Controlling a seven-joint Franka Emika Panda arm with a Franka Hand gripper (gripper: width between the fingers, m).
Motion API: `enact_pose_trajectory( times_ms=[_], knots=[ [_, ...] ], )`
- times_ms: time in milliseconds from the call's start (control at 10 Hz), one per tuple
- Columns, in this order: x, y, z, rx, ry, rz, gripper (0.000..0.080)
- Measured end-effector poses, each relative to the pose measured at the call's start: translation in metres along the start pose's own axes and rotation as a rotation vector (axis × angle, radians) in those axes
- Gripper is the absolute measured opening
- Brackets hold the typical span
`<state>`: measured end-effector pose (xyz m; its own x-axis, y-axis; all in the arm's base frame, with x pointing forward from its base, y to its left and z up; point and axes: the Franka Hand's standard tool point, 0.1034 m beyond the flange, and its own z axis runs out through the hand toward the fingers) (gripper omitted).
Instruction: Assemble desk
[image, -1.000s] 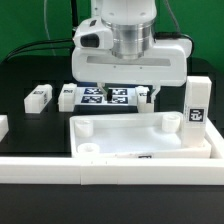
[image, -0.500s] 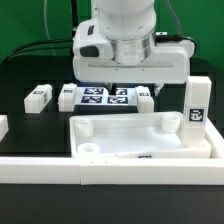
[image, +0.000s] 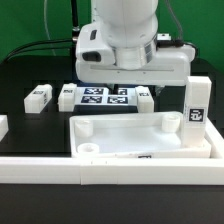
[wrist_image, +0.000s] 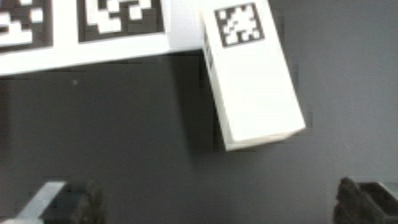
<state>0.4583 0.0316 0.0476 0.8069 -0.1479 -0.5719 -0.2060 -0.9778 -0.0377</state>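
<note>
The desk's white tabletop (image: 140, 140), a rimmed tray with round corner sockets, lies at the front. One tagged white leg (image: 197, 105) stands upright at the exterior view's right. Others lie flat: two (image: 38, 96) (image: 67, 97) on the left and one (image: 146, 98) against the marker board (image: 105, 97). In the wrist view a flat leg (wrist_image: 254, 80) lies beside the marker board (wrist_image: 80, 30). My gripper (wrist_image: 214, 205) hangs open above the dark table short of that leg's end. Nothing is between its fingertips (wrist_image: 54, 205).
A long white border rail (image: 110, 172) runs along the front edge, with another white piece (image: 3, 125) at the exterior view's far left. The arm's white wrist housing (image: 130, 60) hovers over the marker board and hides little of it.
The hand has shifted slightly toward the exterior view's right. The jaws stay open, and no part has moved.
</note>
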Motion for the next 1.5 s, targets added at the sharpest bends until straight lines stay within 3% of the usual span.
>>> enact_pose_trajectory(
  times_ms=[400, 700, 1500],
  knots=[
    [-0.003, -0.010, 0.009, -0.020, -0.224, -0.001, 0.0649],
    [-0.006, -0.004, 0.015, -0.028, -0.405, 0.010, 0.0649],
    [-0.008, -0.002, 0.029, -0.030, -0.418, 0.032, 0.0649]
  ],
)
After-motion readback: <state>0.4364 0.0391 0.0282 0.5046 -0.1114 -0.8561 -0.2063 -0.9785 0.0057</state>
